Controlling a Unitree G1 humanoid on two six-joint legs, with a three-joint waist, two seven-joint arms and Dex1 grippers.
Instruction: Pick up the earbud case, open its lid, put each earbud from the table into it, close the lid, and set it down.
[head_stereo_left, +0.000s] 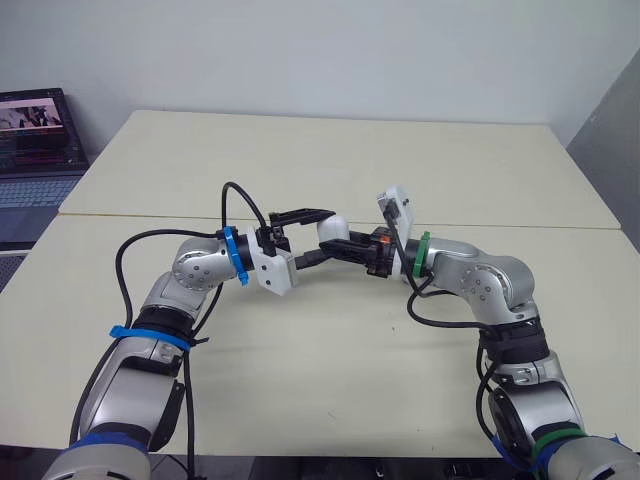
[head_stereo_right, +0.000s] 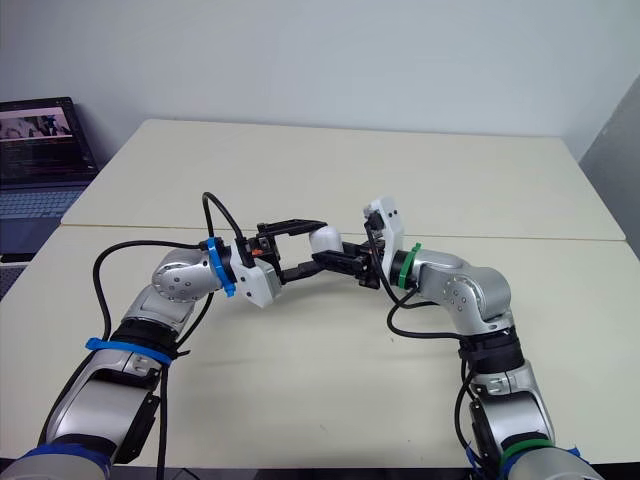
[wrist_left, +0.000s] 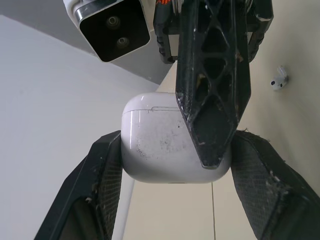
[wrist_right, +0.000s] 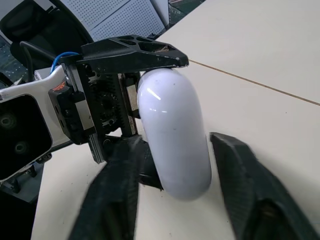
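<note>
Cream worktop (head_stereo_left: 300, 150) spreads wide, its front edge crossed by both arms. Above its middle hangs the earbud case (head_stereo_left: 332, 228), lid shut, lid end toward the right wrist. The left gripper (wrist_left: 175, 155) clamps its sides. The right gripper (wrist_right: 177, 145), elbow bent inward, straddles it with fingers parted. One earbud (wrist_left: 278, 79) lies on the worktop.

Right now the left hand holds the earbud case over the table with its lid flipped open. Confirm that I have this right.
Not quite: the lid is shut. The left wrist view shows the earbud case with its seam closed, gripped by the left hand. The rest stands: the left hand holds it over the table.
</note>
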